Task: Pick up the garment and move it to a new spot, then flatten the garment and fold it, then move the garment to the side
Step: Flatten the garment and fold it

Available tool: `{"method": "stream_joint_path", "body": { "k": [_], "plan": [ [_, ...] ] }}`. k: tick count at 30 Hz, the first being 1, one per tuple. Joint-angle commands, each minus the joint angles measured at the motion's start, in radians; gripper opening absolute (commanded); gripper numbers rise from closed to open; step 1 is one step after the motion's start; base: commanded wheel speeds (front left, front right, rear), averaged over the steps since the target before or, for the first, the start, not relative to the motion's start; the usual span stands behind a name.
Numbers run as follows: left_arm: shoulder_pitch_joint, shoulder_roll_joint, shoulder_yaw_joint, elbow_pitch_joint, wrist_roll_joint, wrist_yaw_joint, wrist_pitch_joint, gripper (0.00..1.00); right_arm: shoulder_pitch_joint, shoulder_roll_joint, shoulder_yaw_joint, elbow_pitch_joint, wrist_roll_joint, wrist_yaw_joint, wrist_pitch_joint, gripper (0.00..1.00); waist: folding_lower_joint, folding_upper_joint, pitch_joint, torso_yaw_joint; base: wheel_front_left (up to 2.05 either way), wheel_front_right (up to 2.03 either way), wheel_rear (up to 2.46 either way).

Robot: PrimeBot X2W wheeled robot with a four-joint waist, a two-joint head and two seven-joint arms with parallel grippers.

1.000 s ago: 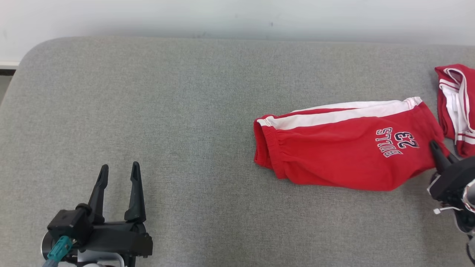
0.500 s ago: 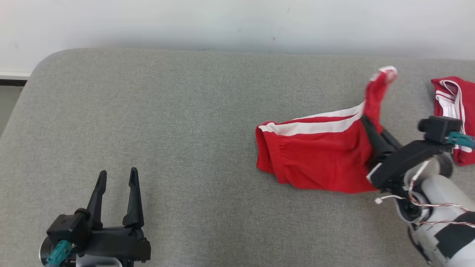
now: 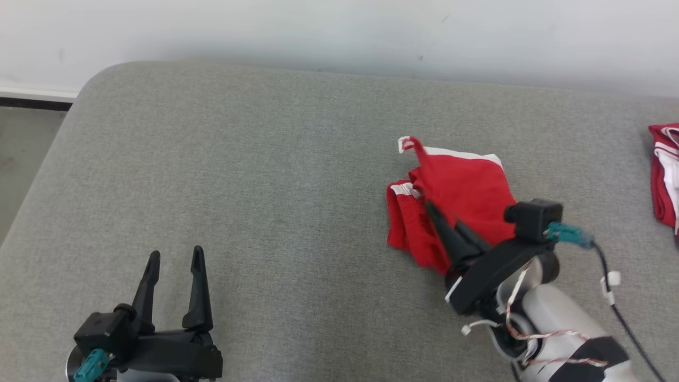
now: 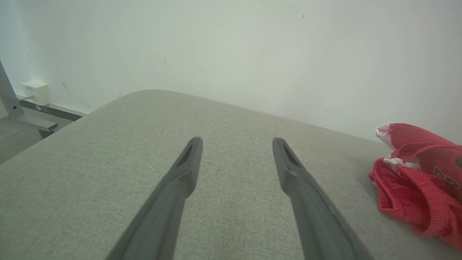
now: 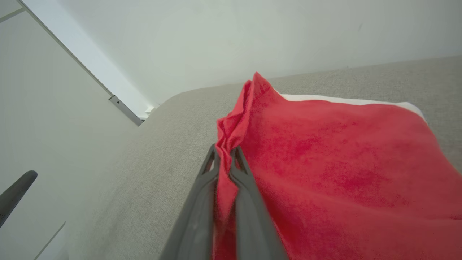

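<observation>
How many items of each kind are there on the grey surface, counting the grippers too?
Red garments: 2, the shorts held in the right gripper and a second garment at the head view's right edge.
Grippers: 2, including the open left gripper.
Total: 4.

- Wide bare stretch of grey padded top (image 3: 254, 175) across left and middle; open passage from near edge to far edge.
- Near left: left gripper (image 3: 176, 252) low over the top, fingers spread, bare fabric between and ahead of them.
- Right of middle: red shorts (image 3: 461, 185) bunched into a raised fold, blocking a low pass.
- Right gripper (image 3: 437, 215) pinched on the shorts' cloth; its pale forearm (image 3: 551, 318) and loose cable (image 3: 610, 279) crowd the near right.
- Bare strip between the shorts and second red garment (image 3: 663, 175) at right edge.
- White wall (image 3: 318, 26) closes the far side.
- Left end drops to floor (image 3: 26, 159).
</observation>
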Motion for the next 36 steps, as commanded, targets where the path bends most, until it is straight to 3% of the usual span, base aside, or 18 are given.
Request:
{"method": "stream_joint_path", "body": {
  "k": [1,6,7,8,9,14,23,25,26,36],
  "plan": [
    [0.003,0.001,-0.003,-0.001,-0.006,0.003,0.0,1.0,0.025,0.019,0.001,-0.004,-0.011,-0.003,-0.003,0.0,0.0,-0.0001,0.006,0.012,0.0,0.0,0.0],
    [0.002,0.001,-0.005,-0.004,-0.016,0.009,0.0,1.0,0.082,0.051,0.015,0.012,-0.062,-0.003,0.004,0.0,0.0,-0.0001,0.013,0.022,0.0,0.0,0.0],
    [0.003,0.001,-0.004,-0.005,-0.017,0.011,0.0,1.0,0.085,0.055,0.013,0.009,-0.067,-0.003,-0.003,0.24,0.0,-0.0001,0.014,0.02,0.0,0.0,0.0],
    [0.004,0.001,-0.003,-0.006,-0.018,0.013,0.0,1.0,0.089,0.058,0.013,0.005,-0.068,-0.003,-0.01,0.9,0.0,-0.0001,0.015,0.018,0.0,0.0,0.0],
    [0.006,0.001,-0.002,-0.007,-0.019,0.016,0.0,1.0,0.093,0.058,0.008,0.002,-0.067,-0.003,-0.018,1.0,0.0,-0.0001,0.015,0.015,0.0,0.0,0.0],
    [0.006,0.001,-0.001,-0.006,-0.02,0.018,0.0,1.0,0.102,0.03,-0.035,-0.037,-0.055,-0.003,-0.087,1.0,0.0,-0.0001,0.011,-0.001,0.0,0.0,0.0],
    [0.011,0.001,0.008,-0.016,-0.003,0.017,0.0,1.0,0.172,-0.037,-0.214,-0.026,-0.064,-0.003,-0.186,1.0,0.0,-0.0001,0.003,-0.02,0.0,0.0,0.0],
    [0.013,0.001,0.012,-0.02,0.001,0.015,0.0,1.0,0.186,-0.046,-0.253,-0.012,-0.071,-0.003,-0.195,0.21,0.0,-0.0001,0.005,-0.023,0.0,0.0,0.0],
    [0.013,0.001,0.014,-0.021,0.005,0.013,0.0,1.0,0.189,-0.045,-0.268,-0.006,-0.075,-0.003,-0.198,0.0,0.0,-0.0001,0.007,-0.024,0.0,0.0,0.0],
    [-0.01,0.001,0.008,-0.017,0.019,0.003,0.0,1.0,0.148,-0.016,-0.267,0.087,-0.191,-0.003,-0.219,0.0,0.0,-0.0001,0.023,-0.014,0.0,0.0,0.0]
  ]
}}
